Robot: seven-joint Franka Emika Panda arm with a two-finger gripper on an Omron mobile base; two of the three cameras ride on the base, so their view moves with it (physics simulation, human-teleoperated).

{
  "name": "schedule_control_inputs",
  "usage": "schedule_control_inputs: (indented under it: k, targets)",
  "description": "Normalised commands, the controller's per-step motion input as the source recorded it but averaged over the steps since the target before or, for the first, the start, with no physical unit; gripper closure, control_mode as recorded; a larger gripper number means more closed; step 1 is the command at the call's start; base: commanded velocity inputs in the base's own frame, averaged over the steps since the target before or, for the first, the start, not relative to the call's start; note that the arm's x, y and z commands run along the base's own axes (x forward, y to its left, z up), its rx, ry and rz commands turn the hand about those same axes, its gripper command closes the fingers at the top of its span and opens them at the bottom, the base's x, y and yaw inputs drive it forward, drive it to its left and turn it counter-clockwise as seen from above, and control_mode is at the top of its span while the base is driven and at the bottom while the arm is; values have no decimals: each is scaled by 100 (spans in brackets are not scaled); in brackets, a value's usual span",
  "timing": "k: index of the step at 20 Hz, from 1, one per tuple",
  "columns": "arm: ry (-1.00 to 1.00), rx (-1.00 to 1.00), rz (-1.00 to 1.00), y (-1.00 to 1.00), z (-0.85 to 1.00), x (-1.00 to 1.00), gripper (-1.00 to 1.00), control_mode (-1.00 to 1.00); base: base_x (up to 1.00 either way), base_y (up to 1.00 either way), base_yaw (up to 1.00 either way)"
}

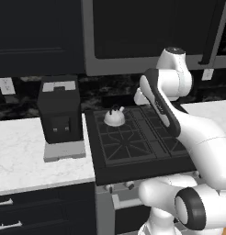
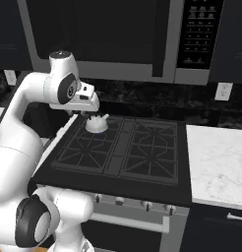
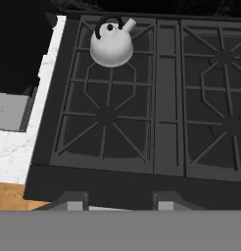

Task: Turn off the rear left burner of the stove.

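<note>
Kettle (image 3: 111, 46) on rear left burner (image 3: 114, 68) — upright — stove (image 3: 142, 181).

white kettle (image 3: 111, 46) sits on the stove (image 3: 166, 98); coffee machine (image 1: 59, 117) on marble counter (image 1: 23, 156).

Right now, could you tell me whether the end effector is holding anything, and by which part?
Nothing is held: the end effector hangs above the stove, apart from the kettle.

No legible text; microwave (image 2: 199, 34) panel markings too small.
</note>
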Motion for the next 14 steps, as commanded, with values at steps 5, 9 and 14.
schedule_control_inputs:
  k: [5,9,14]
  targets:
    - [0,0,0,0,0,-7,-100,100,-3,-2,0]
    - [0,0,0,0,0,0,-100,100,-10,-23,0]
    - [0,0,0,0,0,0,-100,100,-5,-41,0]
